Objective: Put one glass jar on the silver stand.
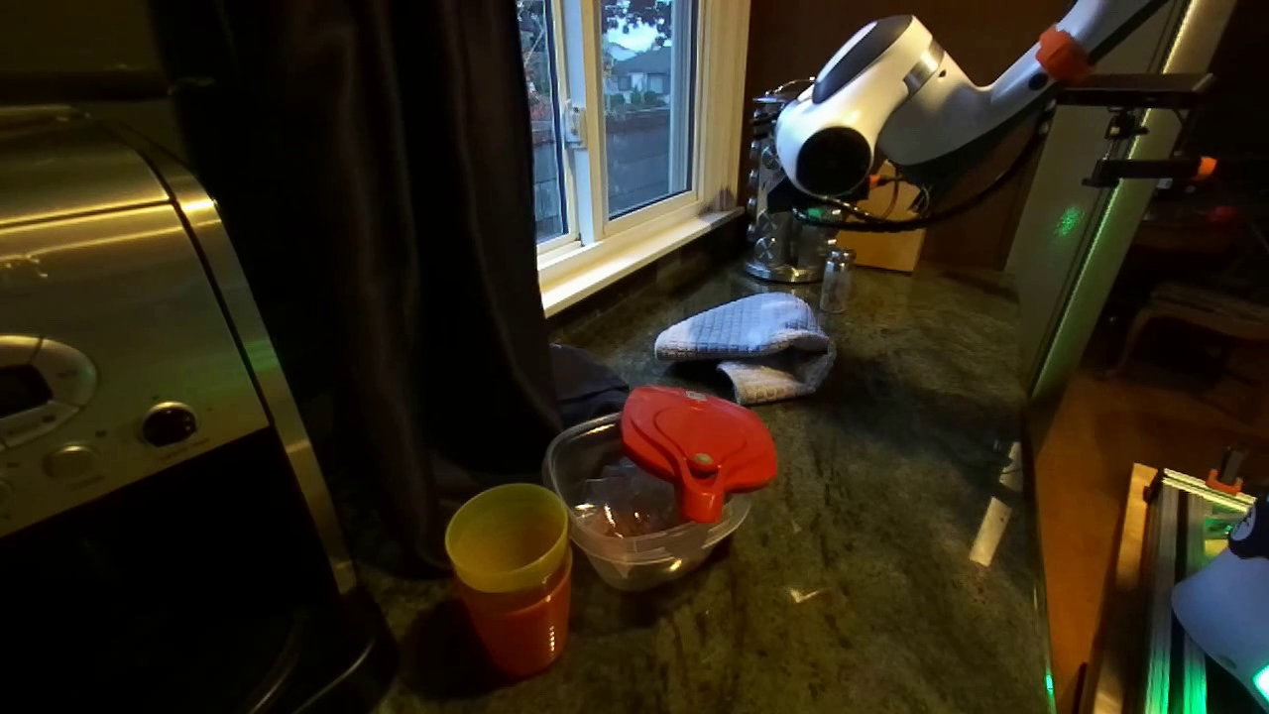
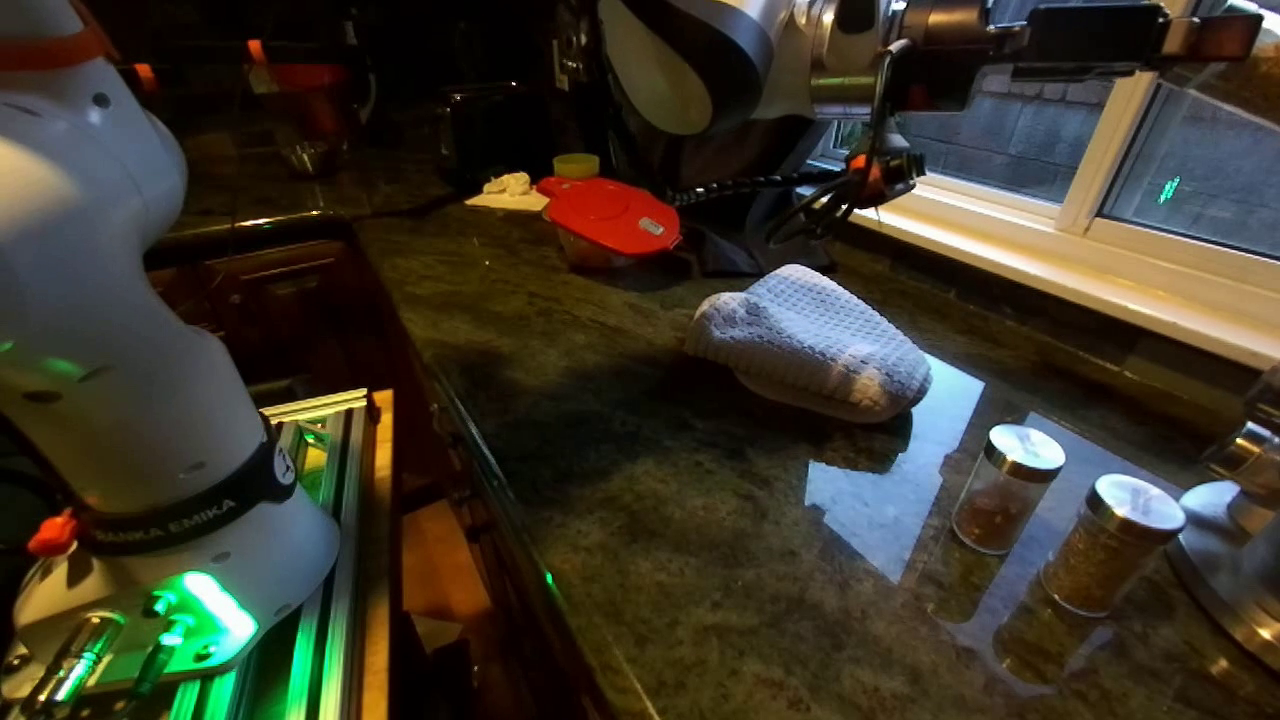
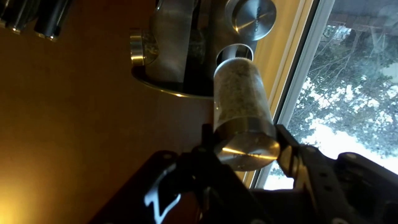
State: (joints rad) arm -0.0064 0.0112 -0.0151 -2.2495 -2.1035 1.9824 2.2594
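Because the fingers held the glass jar by its metal cap, its glass end stuck out ahead of them, presumably to enter the round opening of the silver stand just beyond; contact was unclear; two more jars stood on the surface, lower down.

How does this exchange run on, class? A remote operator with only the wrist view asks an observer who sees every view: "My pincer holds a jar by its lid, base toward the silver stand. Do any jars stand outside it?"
Observer: Yes. In an exterior view, two more jars stand on the counter near the silver stand.
Operator: This glass jar fills my pincer. What else lies on that counter?
Observer: A folded cloth, in both exterior views.
Operator: Anything beyond the cloth, seen from the stand?
Observer: Yes. In an exterior view, a red lid covers only part of a clear container.
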